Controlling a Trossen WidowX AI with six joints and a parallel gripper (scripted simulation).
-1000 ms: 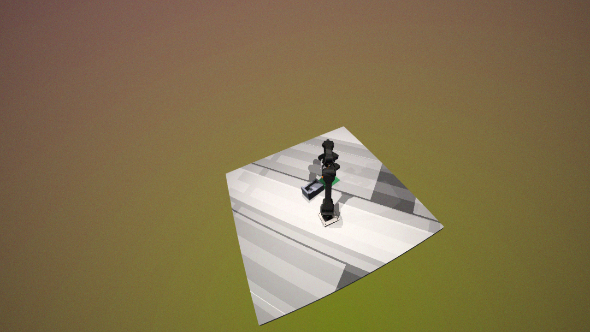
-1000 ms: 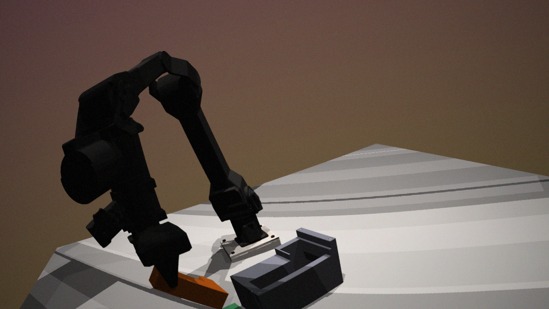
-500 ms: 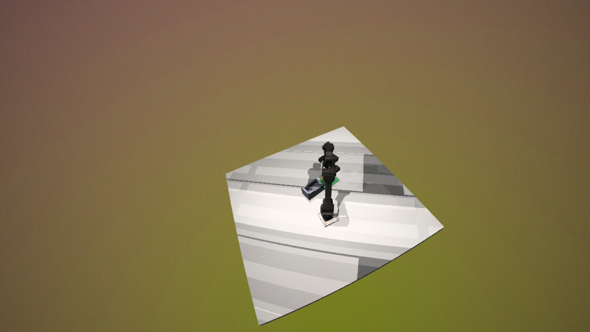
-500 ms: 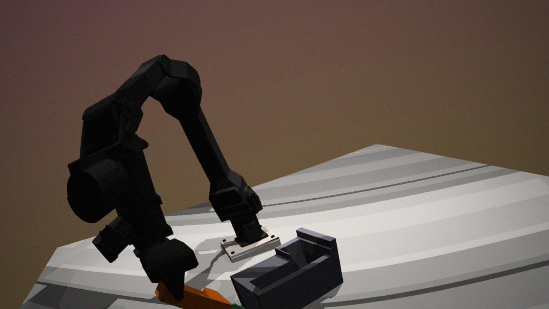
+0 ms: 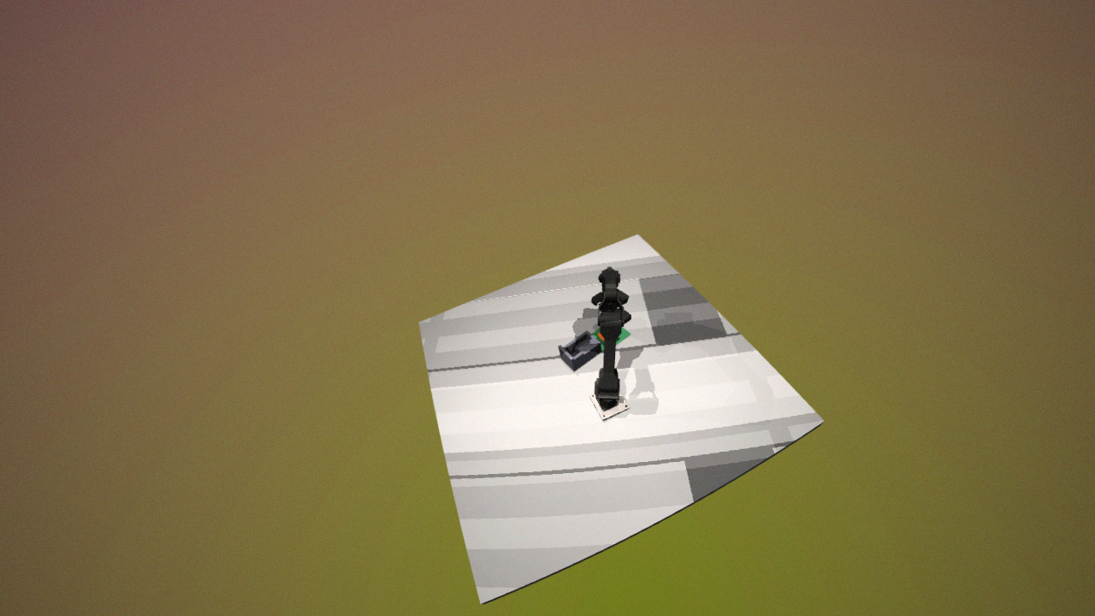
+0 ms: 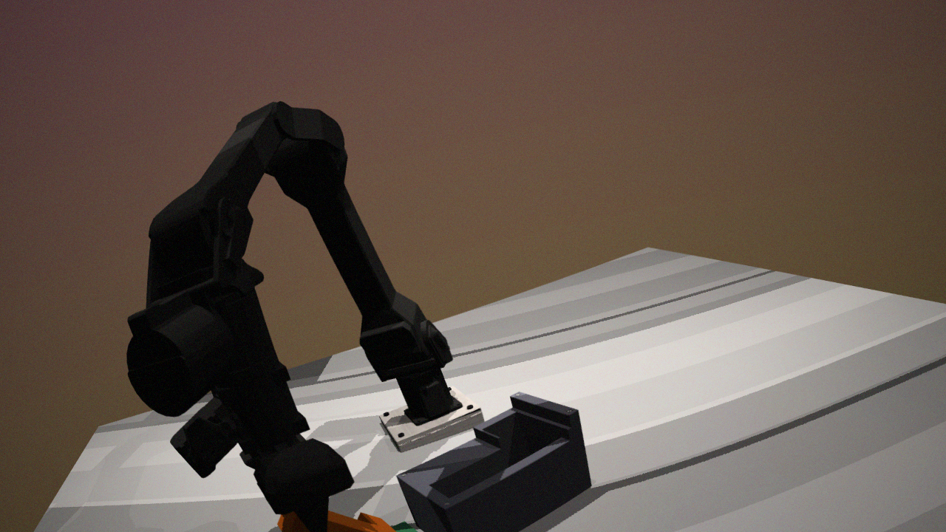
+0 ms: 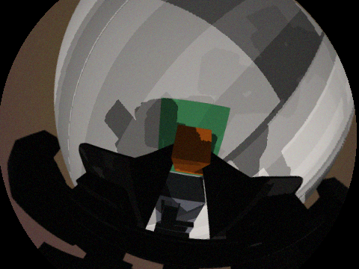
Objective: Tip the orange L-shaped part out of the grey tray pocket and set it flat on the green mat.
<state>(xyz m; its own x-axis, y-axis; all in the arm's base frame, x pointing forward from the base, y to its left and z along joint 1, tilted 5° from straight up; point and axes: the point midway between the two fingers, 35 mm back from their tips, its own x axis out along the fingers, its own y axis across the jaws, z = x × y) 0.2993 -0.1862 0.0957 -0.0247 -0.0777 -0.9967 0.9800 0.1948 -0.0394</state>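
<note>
1. exterior view: the arm (image 6: 218, 278) is folding over from its base plate (image 6: 431, 423) and reaching down at the lower left of the frame. the gripper (image 6: 310, 506) is sitting at the very bottom edge, its tips partly cropped off.
2. same view: the orange part (image 6: 346, 522) is showing only as a sliver under the gripper. a speck of the green mat (image 6: 401, 527) is peeking out beside it. whether the part is touching the mat cannot be told here.
3. same view: the grey tray (image 6: 502, 462) is standing just right of the gripper with its pocket showing no orange in it.
4. wrist view: this one is giving what the exterior is cropping. the fingers are clamping on the near end of the orange part (image 7: 191, 149), which is pointing away over the green mat (image 7: 217, 116). the tray is appearing at the bottom, between the fingers.
5. top view: everything is tiny. the arm (image 5: 608, 337) is covering most of the mat (image 5: 621, 334), with the tray (image 5: 577, 352) just beside it. only a fleck of orange (image 5: 600, 336) is showing.
</note>
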